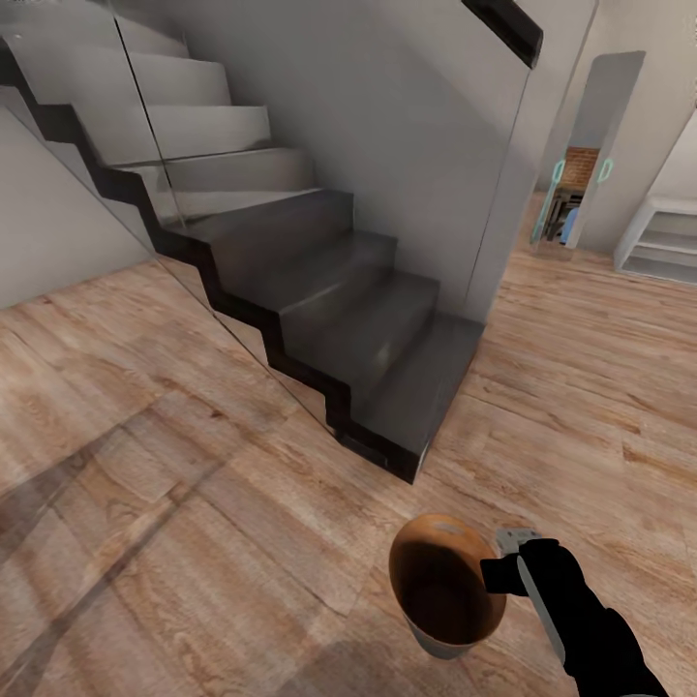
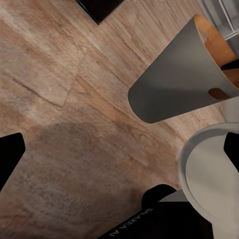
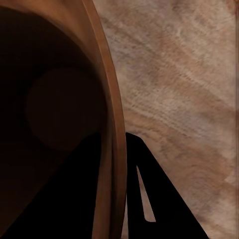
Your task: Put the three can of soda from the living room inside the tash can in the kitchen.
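- Carriage of the trash can looks to be the step in hand: the right claw is clenched on its rim, one finger inside the brown wall and one outside, as the right wrist view shows.
- Bin hangs above the wood plank floor, close in front of the robot; its inside looks bare, with no soda can to be seen in it.
- Left claw hangs low over the floor with its dark fingertips spread wide and nothing between them, so it is released; the bin's pale grey outside with the handle slot sits near it.
- Next move, as I judge it, is driving on with the bin held level, steering past what stands ahead.
- Dark staircase with a glass side panel blocks the way straight on.
- Farther right, an open doorway and a white shelf unit stand across clear floor; that looks the freer route.
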### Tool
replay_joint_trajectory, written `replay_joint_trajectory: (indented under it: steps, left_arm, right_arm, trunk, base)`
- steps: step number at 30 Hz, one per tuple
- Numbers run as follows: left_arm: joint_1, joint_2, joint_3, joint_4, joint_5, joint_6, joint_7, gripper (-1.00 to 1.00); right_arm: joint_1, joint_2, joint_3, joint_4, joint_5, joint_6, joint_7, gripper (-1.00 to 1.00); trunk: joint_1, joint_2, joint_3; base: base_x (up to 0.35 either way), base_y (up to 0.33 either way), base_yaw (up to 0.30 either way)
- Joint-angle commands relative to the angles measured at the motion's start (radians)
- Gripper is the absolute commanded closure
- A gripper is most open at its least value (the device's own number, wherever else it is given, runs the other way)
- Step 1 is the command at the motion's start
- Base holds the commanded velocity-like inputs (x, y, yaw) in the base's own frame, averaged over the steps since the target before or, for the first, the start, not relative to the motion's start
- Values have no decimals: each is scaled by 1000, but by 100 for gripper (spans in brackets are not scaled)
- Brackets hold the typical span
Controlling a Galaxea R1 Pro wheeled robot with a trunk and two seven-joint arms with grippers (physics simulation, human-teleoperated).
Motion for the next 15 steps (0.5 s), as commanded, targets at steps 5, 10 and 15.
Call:
replay_joint_trajectory:
  steps: [5, 10, 15]
  left_arm:
    - [0, 0, 0, 0, 0, 0, 0, -100]
    - [0, 0, 0, 0, 0, 0, 0, -100]
    - [0, 0, 0, 0, 0, 0, 0, -100]
  right_arm:
    - [0, 0, 0, 0, -20, 1, 6, 100]
    - [0, 0, 0, 1, -20, 1, 6, 100]
    - [0, 0, 0, 3, -20, 0, 6, 100]
  trunk:
    - [0, 0, 8]
    - [0, 0, 16]
    - [0, 0, 24]
  base:
    - [0, 0, 0]
    - [0, 0, 0]
    - [0, 0, 0]
